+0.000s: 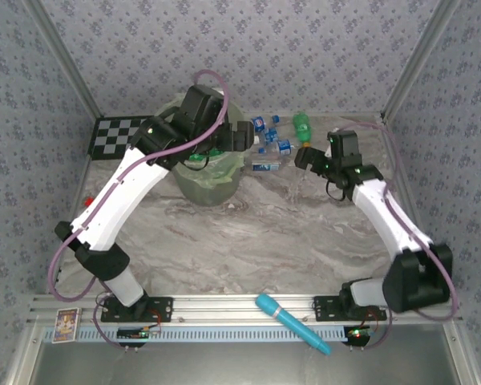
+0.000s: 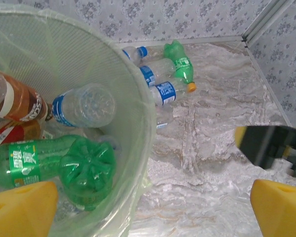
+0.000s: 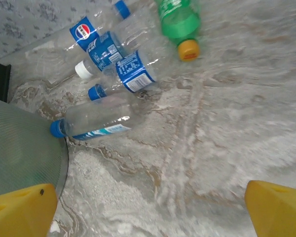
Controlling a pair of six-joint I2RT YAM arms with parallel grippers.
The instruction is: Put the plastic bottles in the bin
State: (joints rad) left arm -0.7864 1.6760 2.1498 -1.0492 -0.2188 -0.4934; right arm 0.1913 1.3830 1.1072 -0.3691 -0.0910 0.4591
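The left gripper is held wide open above the rim of the bin, its yellow fingertips set far apart, and nothing is gripped or touched by them. In the left wrist view the inside of the bin is seen from above: a green bottle is laid on its side at the bottom, a clear bottle with a blue label is lying above it, and a brown bottle is pressed against the far wall. A thin liner bag is folded over the rim.

The right gripper is likewise spread open and empty, poised above the table to the right of the bottle cluster. Between it and the bin the cluster of bottles is heaped on the table near the back wall, most of them clear with blue labels and blue or white caps. A green bottle with an orange cap is laid at the right end of the cluster. One clear bottle with a blue cap is lying apart from the heap, its cap close beside the bin wall.

The table is finished in a grey marble pattern and is enclosed by walls covered in pale floral paper. A checkerboard is placed at the far left corner. A cyan stick is resting across the metal rail at the near edge.
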